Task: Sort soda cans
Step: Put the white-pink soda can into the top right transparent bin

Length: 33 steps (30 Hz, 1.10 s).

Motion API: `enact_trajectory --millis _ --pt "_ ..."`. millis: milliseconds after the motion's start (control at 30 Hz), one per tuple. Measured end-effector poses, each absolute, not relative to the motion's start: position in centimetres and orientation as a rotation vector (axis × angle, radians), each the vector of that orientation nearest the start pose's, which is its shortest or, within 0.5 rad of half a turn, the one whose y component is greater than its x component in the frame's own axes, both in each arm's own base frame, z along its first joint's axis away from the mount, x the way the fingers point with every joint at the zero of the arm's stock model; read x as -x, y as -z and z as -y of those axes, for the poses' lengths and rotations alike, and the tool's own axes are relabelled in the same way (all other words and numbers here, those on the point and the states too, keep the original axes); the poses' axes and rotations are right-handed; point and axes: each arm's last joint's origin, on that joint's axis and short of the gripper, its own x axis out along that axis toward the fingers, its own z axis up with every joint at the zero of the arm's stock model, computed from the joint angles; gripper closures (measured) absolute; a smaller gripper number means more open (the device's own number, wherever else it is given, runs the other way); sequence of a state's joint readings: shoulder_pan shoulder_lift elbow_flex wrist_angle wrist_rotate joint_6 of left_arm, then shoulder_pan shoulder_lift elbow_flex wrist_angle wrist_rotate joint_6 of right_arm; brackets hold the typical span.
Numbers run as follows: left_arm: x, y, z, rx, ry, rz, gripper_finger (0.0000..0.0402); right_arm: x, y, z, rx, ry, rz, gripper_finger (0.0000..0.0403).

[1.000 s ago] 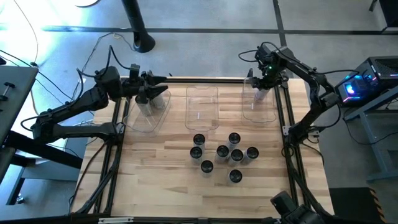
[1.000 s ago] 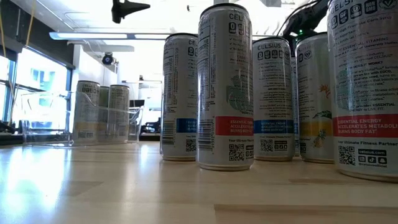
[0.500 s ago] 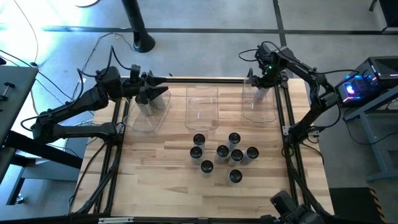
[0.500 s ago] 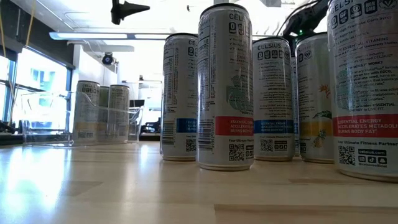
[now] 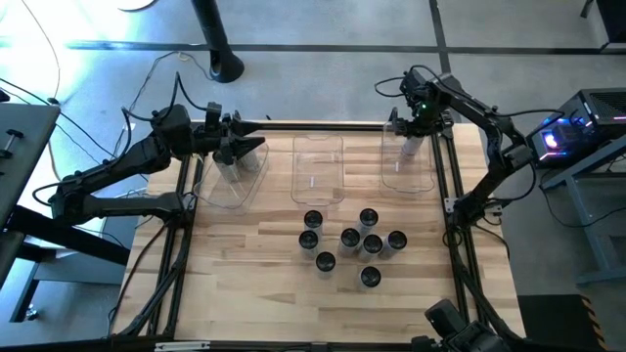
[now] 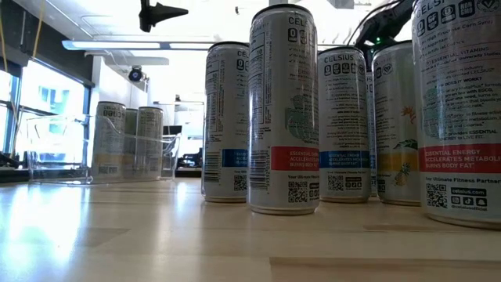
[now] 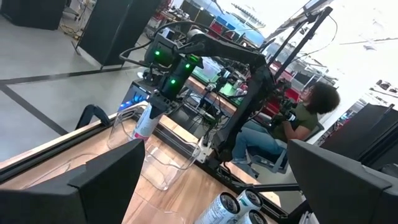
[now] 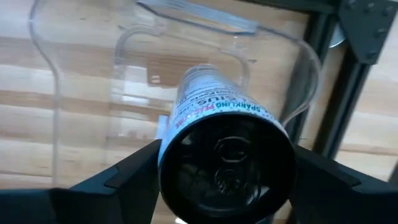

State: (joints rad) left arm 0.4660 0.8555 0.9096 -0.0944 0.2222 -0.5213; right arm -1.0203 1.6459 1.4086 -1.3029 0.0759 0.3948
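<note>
Three clear rectangular plastic bins sit in a row along the far edge of the pale wooden table [image 5: 245, 284], and the middle bin [image 5: 318, 168] serves here as the landmark. From above, the right gripper [image 5: 412, 137] hangs over the far end of the bin to the right of it [image 5: 409, 164]; the right wrist view shows what it carries, a white printed soda can [image 8: 227, 149] with a dark round top, pinched between the two dark fingers [image 8: 134, 171] directly above that bin's floor. The left gripper [image 5: 246, 145] is poised over the bin to the left of the middle one [image 5: 233, 174], its jaws spread wide with nothing between them, as its own wrist view confirms. Nearer than the middle bin, eight slim silver-sided soda cans with dark tops [image 5: 349, 238] stand upright in a loose cluster on the bare wood. The low view reveals more cans [image 6: 125, 141] inside a bin at the left, probably three, though the clear wall blurs them. The left wrist view also catches a seated person [image 7: 298, 121] beyond the table.
</note>
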Motion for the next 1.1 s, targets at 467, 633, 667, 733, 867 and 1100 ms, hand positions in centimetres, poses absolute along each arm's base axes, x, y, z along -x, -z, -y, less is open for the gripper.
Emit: enact_trajectory --millis 467,633,667,733,867,1100 --pt "-16.7 -37.2 -7.7 0.533 -0.235 0.023 0.0017 -15.2 -27.2 25.1 -1.049 1.149 -1.269 0.0043" --pt "-16.7 -37.2 -7.7 0.533 -0.236 0.023 0.0017 -15.3 -27.9 25.0 -1.083 1.107 -1.251 0.0043" --pt "-16.7 -37.2 -7.7 0.533 -0.236 0.023 0.0017 -15.3 -28.1 25.0 -1.082 1.106 -1.255 0.0043" --pt "-16.7 -37.2 -7.7 0.533 -0.235 0.023 0.0017 -15.2 -28.7 25.0 -1.055 1.116 -1.268 0.0043" --pt "-16.7 -37.1 -7.7 0.537 -0.238 0.012 0.0017 -15.0 -30.3 25.1 -0.979 1.195 -1.289 0.0043" --pt "-16.7 -37.1 -7.7 0.545 -0.239 0.009 0.0017 -15.1 -33.1 24.9 -0.926 1.193 -1.255 0.0043"
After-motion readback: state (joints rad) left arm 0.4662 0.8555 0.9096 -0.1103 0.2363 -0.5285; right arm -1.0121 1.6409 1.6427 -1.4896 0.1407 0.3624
